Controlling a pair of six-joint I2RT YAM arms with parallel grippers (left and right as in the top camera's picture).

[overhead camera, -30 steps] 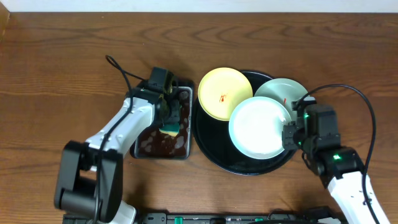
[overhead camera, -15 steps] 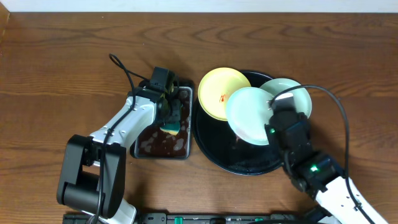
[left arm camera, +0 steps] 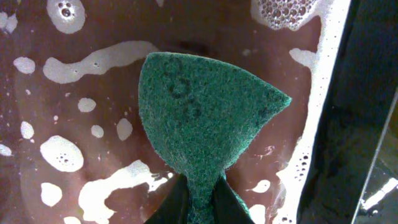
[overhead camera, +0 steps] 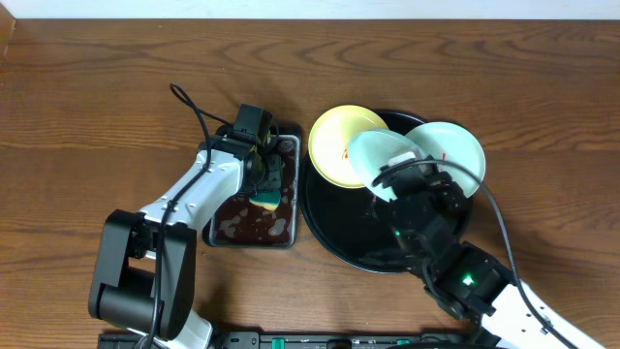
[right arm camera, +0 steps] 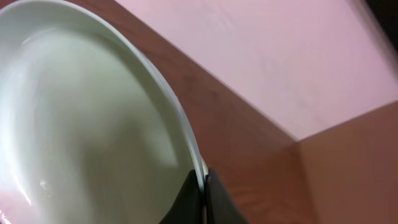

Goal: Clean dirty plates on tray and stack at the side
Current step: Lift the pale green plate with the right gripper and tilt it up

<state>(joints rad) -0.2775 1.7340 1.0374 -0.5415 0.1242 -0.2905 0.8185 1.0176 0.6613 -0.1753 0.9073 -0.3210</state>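
The black tray (overhead camera: 334, 228) holds a pale yellow plate (overhead camera: 334, 143) with a red smear, leaning on its left rim, and a mint-white plate (overhead camera: 460, 153) with a red smear at its back right. My right gripper (overhead camera: 402, 176) is shut on the rim of a second mint-white plate (overhead camera: 373, 153) and holds it tilted above the tray. In the right wrist view this plate (right arm camera: 81, 124) fills the left side, its rim pinched between the fingers (right arm camera: 204, 186). My left gripper (overhead camera: 262, 179) is shut on a green sponge (left arm camera: 199, 112) over the pan's soapy liquid.
The rectangular black pan (overhead camera: 225, 233) of brown foamy liquid stands just left of the tray. Its right wall (left arm camera: 367, 93) shows in the left wrist view. Bare wooden table (overhead camera: 87, 107) lies to the left, right and behind.
My right arm has lifted the mint-white plate off the tray, swung it leftward and tipped it up on edge. The left arm and sponge have stayed in the pan.
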